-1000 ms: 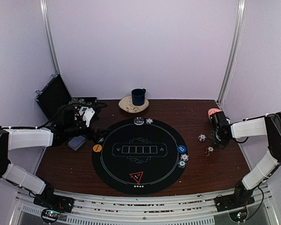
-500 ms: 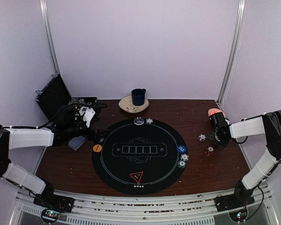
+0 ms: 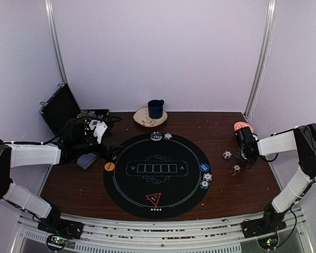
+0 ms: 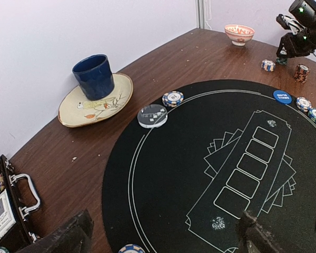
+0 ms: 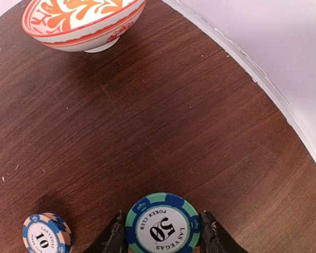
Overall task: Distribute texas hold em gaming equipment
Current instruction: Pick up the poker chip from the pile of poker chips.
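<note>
A green-and-blue striped round poker chip point(image 5: 163, 224) carries a black 50 on white; a peach-and-blue striped chip point(image 5: 46, 233) shows 10. The white ceramic bowl point(image 5: 83, 21) bears orange-red leaf swirls. The wooden desk point(image 5: 174, 121) is dark brown. The round black felt mat point(image 4: 163, 200) has white line markings.

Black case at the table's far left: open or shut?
Open: the black case has its lid raised in the overhead view; the left wrist view shows items inside.

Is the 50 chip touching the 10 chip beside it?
Apart. The right wrist view shows bare table between the 50 chip and the 10 chip.
</note>
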`<state>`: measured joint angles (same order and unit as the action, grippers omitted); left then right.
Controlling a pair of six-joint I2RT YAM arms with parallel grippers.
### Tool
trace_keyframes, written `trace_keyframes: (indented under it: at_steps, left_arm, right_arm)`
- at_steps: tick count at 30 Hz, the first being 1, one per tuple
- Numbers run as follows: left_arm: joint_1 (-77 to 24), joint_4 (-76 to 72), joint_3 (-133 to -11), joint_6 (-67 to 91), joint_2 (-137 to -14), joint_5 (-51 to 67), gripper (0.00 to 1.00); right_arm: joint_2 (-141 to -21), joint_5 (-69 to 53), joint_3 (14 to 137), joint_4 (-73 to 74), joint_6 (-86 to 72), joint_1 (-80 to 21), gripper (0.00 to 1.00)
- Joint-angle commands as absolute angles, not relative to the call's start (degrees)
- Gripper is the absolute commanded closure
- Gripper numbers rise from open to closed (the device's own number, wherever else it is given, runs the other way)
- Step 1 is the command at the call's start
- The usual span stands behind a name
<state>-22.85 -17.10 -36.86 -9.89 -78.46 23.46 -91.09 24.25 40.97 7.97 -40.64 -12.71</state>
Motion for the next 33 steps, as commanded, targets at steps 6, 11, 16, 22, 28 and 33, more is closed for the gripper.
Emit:
trace_keyframes:
  at_steps: [6,11,16,22,28,33]
  left_arm:
    - [-22.6,-19.8,-38.2,-9.3,-79.0,24.7,0.02]
    - [-22.6,-19.8,-38.3,-9.3,-79.2,24.7,0.02]
    - [-22.6,-19.8,-38.3,-9.3,-79.4,24.5,0.02]
    - [-22.5,-19.7,-38.4,-9.3,-79.4,24.4,0.02]
    - [-22.6,-19.6,-38.4,-9.2,-78.9,23.4,0.02]
    - [-22.6,-19.4,-38.6,-9.1,-78.8,22.6,0.02]
  right_arm:
    - [-90.5,25.5,41.0,7.3,-40.4,-12.4,0.61]
    - [-88.8,25.7,40.7,7.4,-40.4,-12.4,0.66]
    - [-85.4,26.7,40.0,7.3,-40.3,-12.5,0.67]
    - [-83.3,25.7,39.7,6.3,-39.4,-13.3,0.67]
    - [-84.6,26.5,44.1,8.7,-37.7,-19.5,0.67]
    - [-89.6,27.0,53.4,11.6,-36.1,-27.0,0.67]
